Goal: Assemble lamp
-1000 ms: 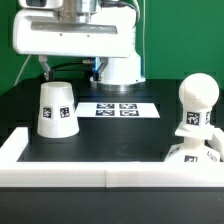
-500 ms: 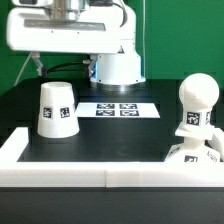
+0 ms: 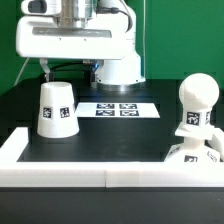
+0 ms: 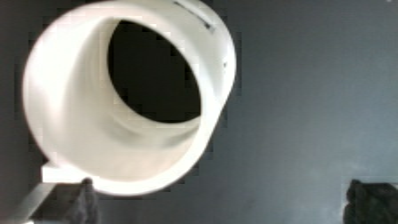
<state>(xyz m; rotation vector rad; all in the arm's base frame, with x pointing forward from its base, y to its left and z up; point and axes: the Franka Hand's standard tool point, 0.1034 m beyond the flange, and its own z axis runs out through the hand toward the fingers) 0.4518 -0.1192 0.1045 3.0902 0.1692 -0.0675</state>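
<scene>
The shade (image 3: pixel 56 108) was seen standing upright, wide end on the black table (image 3: pixel 110 135), over on the exterior view's left, with a square tag on its side. The arm (image 3: pixel 75 35) was hung right above and behind it. In the wrist view the shade's open mouth (image 4: pixel 151 70) was looked straight into, and the two dark fingertips (image 4: pixel 64 198) were spotted well apart on either side, so the gripper (image 4: pixel 217 198) was spread wide with nothing clamped. The bulb (image 3: pixel 197 103) was found already seated on the base block (image 3: pixel 192 155) at the exterior view's right, near the white rail (image 3: pixel 110 177) at the front. The marker board (image 3: pixel 118 109) was laid flat between shade and bulb, closer to the shade.
</scene>
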